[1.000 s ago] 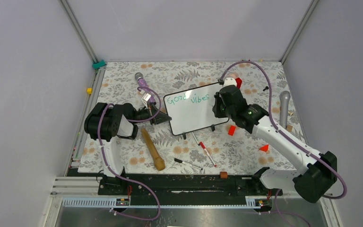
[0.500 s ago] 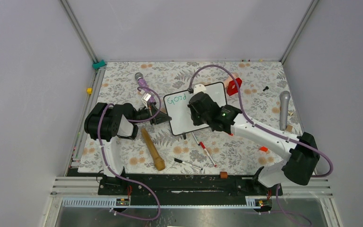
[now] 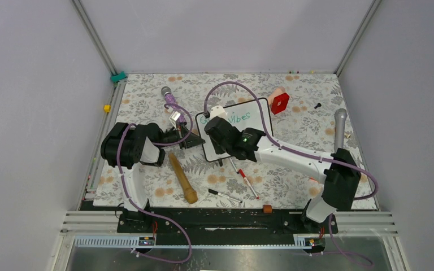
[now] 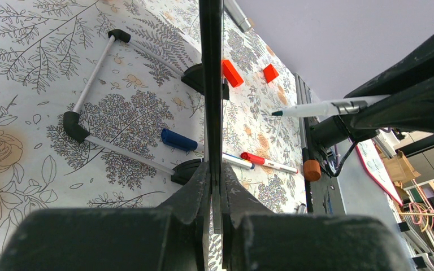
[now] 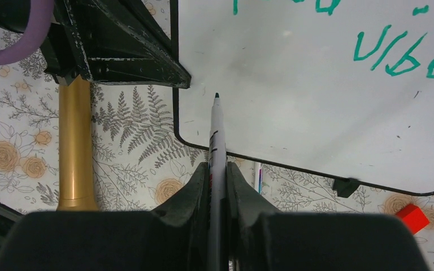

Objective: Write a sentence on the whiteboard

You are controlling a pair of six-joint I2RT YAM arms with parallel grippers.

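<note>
Currently: whiteboard (image 3: 254, 129) at centre of floral mat (image 3: 285, 189), left edge clamped by left gripper (image 4: 211, 169). Right gripper (image 5: 217, 169) closed on marker (image 5: 215, 127), tip over blank lower-left board area. Sentence (image 5: 393, 53): top line written; second line judged outstanding.

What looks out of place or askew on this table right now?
Nothing is spilled or broken. The white, black-framed whiteboard sits skewed to the edges of the floral mat, clamped at its left edge by the left gripper. A red-capped pen and a black-capped pen lie loose in front of it.
</note>
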